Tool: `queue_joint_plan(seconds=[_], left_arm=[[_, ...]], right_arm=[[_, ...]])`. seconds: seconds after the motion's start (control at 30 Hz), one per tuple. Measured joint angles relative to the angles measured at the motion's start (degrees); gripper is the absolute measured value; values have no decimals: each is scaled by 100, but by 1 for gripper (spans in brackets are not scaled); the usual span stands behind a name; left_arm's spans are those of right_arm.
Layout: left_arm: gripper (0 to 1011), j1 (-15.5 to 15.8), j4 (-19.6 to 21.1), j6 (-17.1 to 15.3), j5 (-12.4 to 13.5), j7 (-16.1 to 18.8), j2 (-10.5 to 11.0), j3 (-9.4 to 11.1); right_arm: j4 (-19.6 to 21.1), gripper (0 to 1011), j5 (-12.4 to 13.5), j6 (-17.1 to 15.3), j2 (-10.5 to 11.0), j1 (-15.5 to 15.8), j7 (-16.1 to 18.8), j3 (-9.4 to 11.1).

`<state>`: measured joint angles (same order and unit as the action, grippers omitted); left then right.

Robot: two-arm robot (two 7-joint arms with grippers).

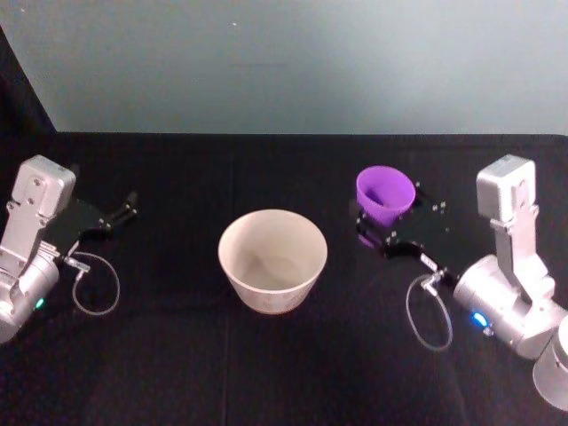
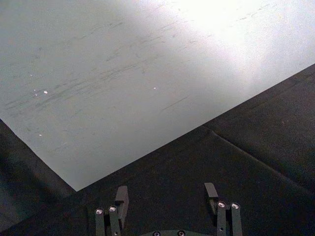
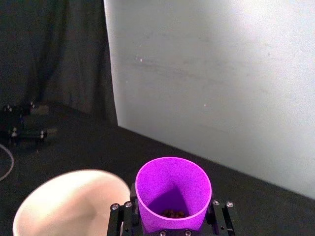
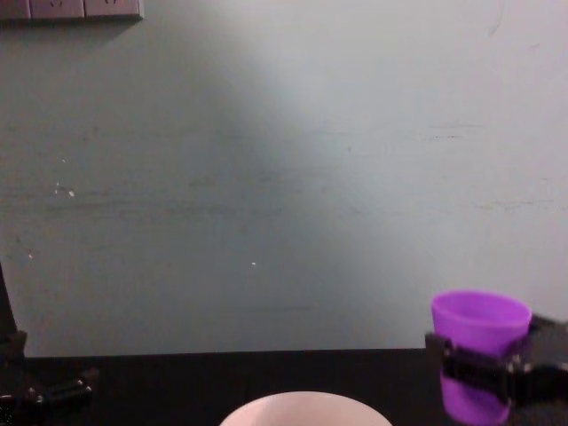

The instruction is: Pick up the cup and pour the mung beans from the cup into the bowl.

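Head view: the right hand (image 1: 383, 232) was clamped on the cup (image 1: 385, 193), right of the bowl (image 1: 266, 297) and apart from it, over the black table (image 1: 266, 382). The left hand (image 1: 120, 213) sat idle at far left.

Left wrist view: its fingers (image 2: 121, 196) stood wide, holding nothing.

Right wrist view: mung beans (image 3: 172, 213) lay in the cup's bottom, so the level grip was probably meant to prevent spilling.

Chest view: the cup stood upright, mouth up and long axis vertical, not yet tipped toward the bowl.
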<state>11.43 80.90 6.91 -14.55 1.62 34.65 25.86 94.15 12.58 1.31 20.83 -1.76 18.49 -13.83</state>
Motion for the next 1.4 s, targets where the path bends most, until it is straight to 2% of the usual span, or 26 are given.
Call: queue_joint_plan(seconds=[0.17, 1.4], left_arm=[[1000, 0, 0, 0, 0, 0, 0, 0], [1000, 0, 0, 0, 0, 0, 0, 0]], right_arm=[[171, 731, -26, -123, 0, -78, -61, 35], [159, 731, -20, -137, -21, -93, -93, 40]])
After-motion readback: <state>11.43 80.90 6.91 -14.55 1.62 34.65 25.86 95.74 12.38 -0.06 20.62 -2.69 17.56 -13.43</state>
